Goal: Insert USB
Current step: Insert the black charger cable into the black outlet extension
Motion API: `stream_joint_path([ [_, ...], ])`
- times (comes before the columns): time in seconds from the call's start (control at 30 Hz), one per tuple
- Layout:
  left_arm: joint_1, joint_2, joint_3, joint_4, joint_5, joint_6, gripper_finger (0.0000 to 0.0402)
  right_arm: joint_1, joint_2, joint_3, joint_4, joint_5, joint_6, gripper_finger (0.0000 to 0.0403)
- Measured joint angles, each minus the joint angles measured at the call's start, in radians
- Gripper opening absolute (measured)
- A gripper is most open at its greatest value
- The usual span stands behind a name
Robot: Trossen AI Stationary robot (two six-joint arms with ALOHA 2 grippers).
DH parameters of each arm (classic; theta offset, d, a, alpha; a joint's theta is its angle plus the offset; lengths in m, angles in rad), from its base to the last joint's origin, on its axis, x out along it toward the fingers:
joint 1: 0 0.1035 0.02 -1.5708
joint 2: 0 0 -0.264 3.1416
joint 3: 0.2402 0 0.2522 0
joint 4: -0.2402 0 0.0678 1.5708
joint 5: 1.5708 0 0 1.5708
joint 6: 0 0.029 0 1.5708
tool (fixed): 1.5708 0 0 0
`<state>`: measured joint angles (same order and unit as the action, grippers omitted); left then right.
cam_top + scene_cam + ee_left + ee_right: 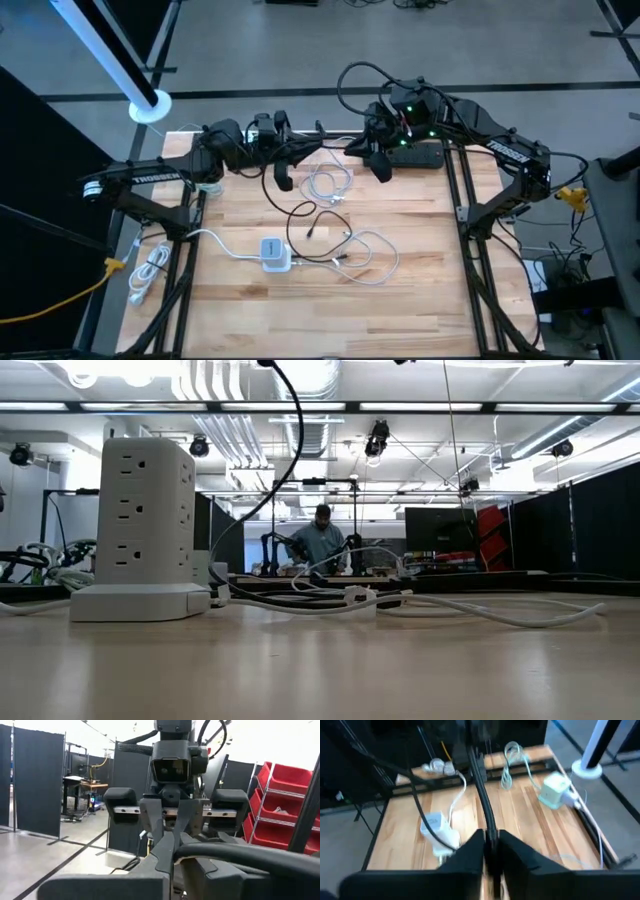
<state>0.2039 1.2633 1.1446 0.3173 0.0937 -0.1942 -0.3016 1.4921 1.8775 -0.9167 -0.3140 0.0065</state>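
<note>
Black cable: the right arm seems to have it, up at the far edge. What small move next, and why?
Probably bring the right gripper to the left one to re-grip the black cable. Its jaws pinch the black cable, but the white power strip stands mid-table, well short of both arms. The left gripper holds the cable too, jaws shut. I cannot see the plug end, so go slowly.

A robotics lab or workshop hall. Exposed ceiling ducts (240, 430) and strip lights run overhead, black partition curtains (37, 785) divide bays, red storage bins (292, 777) line shelving. A person (322, 540) works at a distant bench.
</note>
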Motion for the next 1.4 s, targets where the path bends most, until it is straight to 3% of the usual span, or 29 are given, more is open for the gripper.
stream_joint_path([
  [0.23, 0.001, 0.027, 0.0, -0.025, -0.003, -0.001, 0.0007, 0.0, 0.001, 0.051, -0.065, 0.0, -0.003, 0.0167],
  [0.4, 0.002, 0.07, 0.0, -0.02, -0.003, -0.015, 0.0007, 0.0, 0.031, 0.054, -0.099, -0.001, -0.011, 0.0193],
  [0.47, 0.002, 0.082, 0.0, -0.021, -0.001, -0.017, 0.0007, 0.0, 0.054, 0.053, -0.12, -0.021, -0.026, 0.0192],
  [0.63, 0.0, 0.092, 0.0, -0.019, 0.076, -0.014, 0.0007, -0.008, 0.117, 0.07, -0.149, -0.23, -0.019, 0.0184],
  [0.73, -0.007, 0.093, 0.0, -0.021, 0.109, -0.009, 0.0007, -0.018, 0.135, 0.091, -0.19, -0.301, -0.02, 0.0179],
  [1.4, -0.027, 0.094, 0.0, -0.027, 0.16, -0.004, 0.0007, -0.02, 0.169, 0.096, -0.253, -0.322, 0.001, 0.0087],
])
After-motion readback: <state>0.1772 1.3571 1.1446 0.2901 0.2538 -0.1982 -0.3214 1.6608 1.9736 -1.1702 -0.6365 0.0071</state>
